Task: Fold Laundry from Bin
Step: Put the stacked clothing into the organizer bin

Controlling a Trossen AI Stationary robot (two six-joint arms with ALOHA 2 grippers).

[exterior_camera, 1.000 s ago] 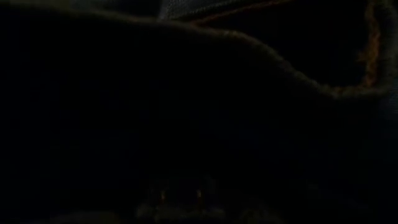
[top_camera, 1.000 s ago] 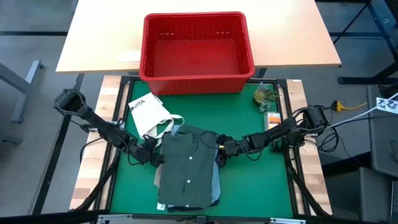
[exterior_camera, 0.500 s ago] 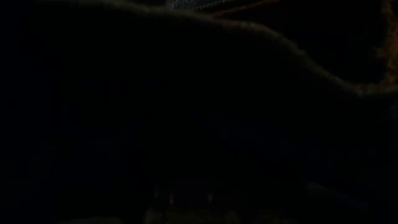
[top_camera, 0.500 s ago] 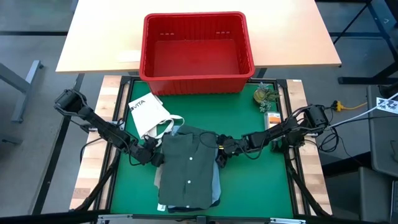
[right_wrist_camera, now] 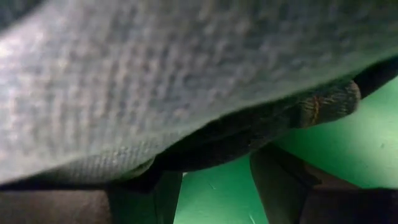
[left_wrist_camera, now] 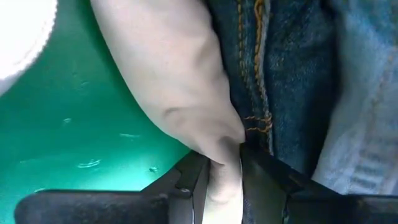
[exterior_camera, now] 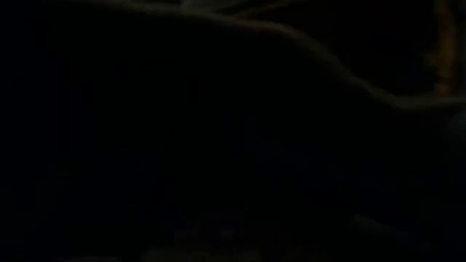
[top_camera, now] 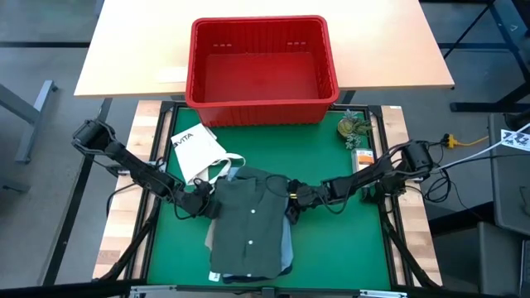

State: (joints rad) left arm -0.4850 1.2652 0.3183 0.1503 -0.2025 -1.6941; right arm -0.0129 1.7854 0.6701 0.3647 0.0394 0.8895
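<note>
The laundry lies as a stack (top_camera: 248,228) in the middle of the green mat, with a dark olive-green buttoned piece on top. The red bin (top_camera: 263,70) stands on the wooden table beyond the mat. My left gripper (top_camera: 201,200) is at the stack's left edge, shut on beige cloth (left_wrist_camera: 180,81) next to dark jeans (left_wrist_camera: 273,74). My right gripper (top_camera: 291,203) is at the stack's right edge, open. Grey cloth (right_wrist_camera: 155,81) and a dark jeans edge (right_wrist_camera: 323,102) lie over its fingertips. Dark cloth right in front of the low view's camera blocks it. My left gripper pinches a fold of the beige cloth (left_wrist_camera: 224,177) at the stack's left edge between its two fingers. The fingers slant down from the table's left side. The rest of the beige cloth lies on the mat and in the stack. My right gripper reaches under the stack's right edge; whether its fingers (right_wrist_camera: 280,180) touch the cloth, I cannot tell.
A white tote bag (top_camera: 197,153) with looped straps lies on the mat at the stack's far left. A small green object (top_camera: 352,128) and a small box (top_camera: 362,159) sit at the mat's far right. Bare green mat (top_camera: 331,248) shows right of the stack.
My left gripper has tipped a little at the stack's left edge without leaving its place. The stack lies as before.
</note>
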